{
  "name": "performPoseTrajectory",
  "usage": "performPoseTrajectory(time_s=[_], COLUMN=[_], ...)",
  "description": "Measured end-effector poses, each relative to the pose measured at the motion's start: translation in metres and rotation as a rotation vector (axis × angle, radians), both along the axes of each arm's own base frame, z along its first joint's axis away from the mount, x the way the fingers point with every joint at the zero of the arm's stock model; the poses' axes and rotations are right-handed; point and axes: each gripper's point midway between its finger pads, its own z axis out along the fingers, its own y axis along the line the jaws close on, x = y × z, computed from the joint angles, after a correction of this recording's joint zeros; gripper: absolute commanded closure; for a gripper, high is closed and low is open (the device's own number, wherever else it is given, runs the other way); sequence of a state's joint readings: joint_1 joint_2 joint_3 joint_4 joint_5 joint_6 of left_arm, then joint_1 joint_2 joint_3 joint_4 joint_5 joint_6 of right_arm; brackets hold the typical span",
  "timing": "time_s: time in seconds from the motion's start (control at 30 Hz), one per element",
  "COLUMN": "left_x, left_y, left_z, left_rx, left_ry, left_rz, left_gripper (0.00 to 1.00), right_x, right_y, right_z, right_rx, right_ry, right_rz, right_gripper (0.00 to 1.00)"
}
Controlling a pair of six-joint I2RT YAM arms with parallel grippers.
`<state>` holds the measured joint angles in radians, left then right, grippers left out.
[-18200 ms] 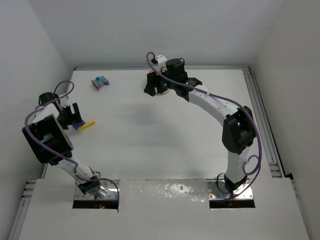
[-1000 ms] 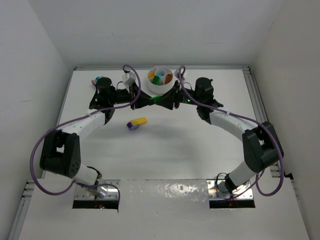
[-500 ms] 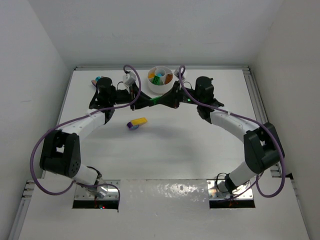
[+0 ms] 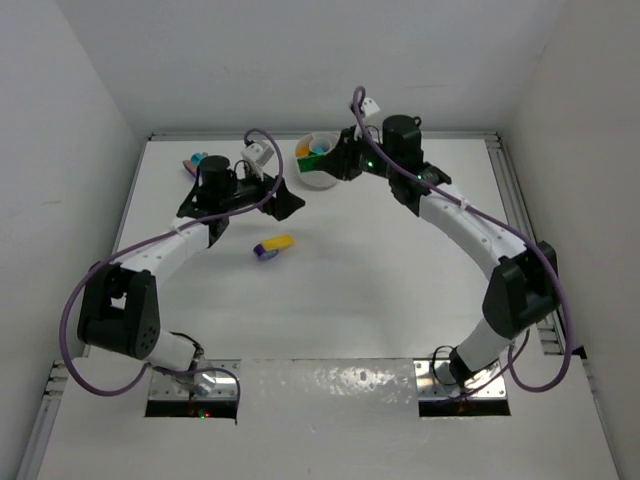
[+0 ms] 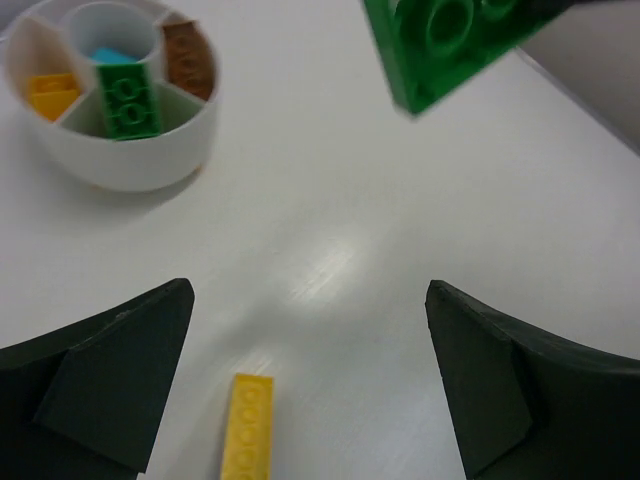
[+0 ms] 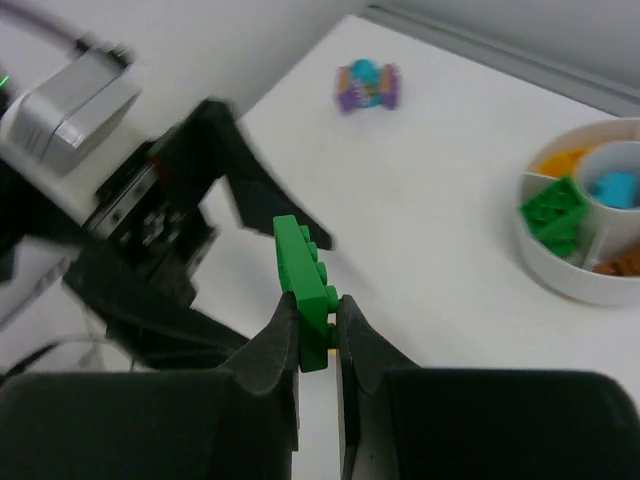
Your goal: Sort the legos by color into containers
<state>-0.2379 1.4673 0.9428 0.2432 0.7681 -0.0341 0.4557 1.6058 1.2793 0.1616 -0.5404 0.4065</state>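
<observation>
Since a second ago the two grippers, then meeting just in front of the dish, have split apart. Left gripper has backed off to the dish's left, jaws now spread wide, nothing in them. Right gripper has lifted to the dish's right edge, pinched tight on the green brick, which sticks up edge-on from the fingers. Dish hasn't moved: a green brick, yellow, orange in the outer sections, blue in the middle well. Yellow brick touching a purple one unmoved in front-left of dish; small mixed clump far left of dish
</observation>
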Motion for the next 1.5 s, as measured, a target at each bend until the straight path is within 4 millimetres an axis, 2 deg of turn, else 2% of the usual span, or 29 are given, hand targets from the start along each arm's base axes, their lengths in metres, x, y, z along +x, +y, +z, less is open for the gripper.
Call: performPoseTrajectory(time_s=[0.03,0.07,0.17,0.27,0.37,0.5,0.57,0.63,0.93,1.3,1.5], left_x=[0.008,0.018,0.041,0.046,0.045,0.038,0.037,0.037,0.038,0.038,0.037], left_y=[0.008,0.02,0.061,0.1,0.126,0.149,0.155,0.159,0.161,0.163,0.163], left_z=[-0.004,-0.009,-0.021,-0.034,-0.043,-0.054,-0.057,-0.058,-0.056,-0.058,-0.059], left_rx=[0.03,0.076,0.222,0.372,0.481,0.573,0.598,0.613,0.611,0.613,0.614], left_ry=[0.002,0.002,-0.007,0.001,0.007,0.015,0.016,0.012,0.004,0.008,0.009], left_rz=[0.063,0.153,0.398,0.571,0.669,0.747,0.769,0.783,0.798,0.802,0.801], left_gripper=[0.0,0.0,0.0,0.0,0.0,0.0,0.0,0.0,0.0,0.0,0.0], right_x=[0.012,0.031,0.069,0.106,0.127,0.131,0.129,0.13,0.142,0.154,0.157], right_y=[-0.006,-0.005,-0.012,-0.011,-0.009,-0.019,-0.026,-0.03,-0.036,-0.034,-0.032], right_z=[-0.006,0.005,-0.005,-0.016,-0.038,-0.089,-0.108,-0.117,-0.115,-0.148,-0.149], right_rx=[-0.035,-0.042,-0.135,-0.219,-0.297,-0.423,-0.475,-0.506,-0.522,-0.575,-0.567], right_ry=[0.058,0.055,0.152,0.189,0.218,0.281,0.305,0.307,0.248,0.236,0.228], right_rz=[-0.081,-0.144,-0.341,-0.491,-0.58,-0.648,-0.673,-0.689,-0.731,-0.727,-0.726], right_gripper=[1.0,1.0,1.0,1.0,1.0,1.0,1.0,1.0,1.0,1.0,1.0])
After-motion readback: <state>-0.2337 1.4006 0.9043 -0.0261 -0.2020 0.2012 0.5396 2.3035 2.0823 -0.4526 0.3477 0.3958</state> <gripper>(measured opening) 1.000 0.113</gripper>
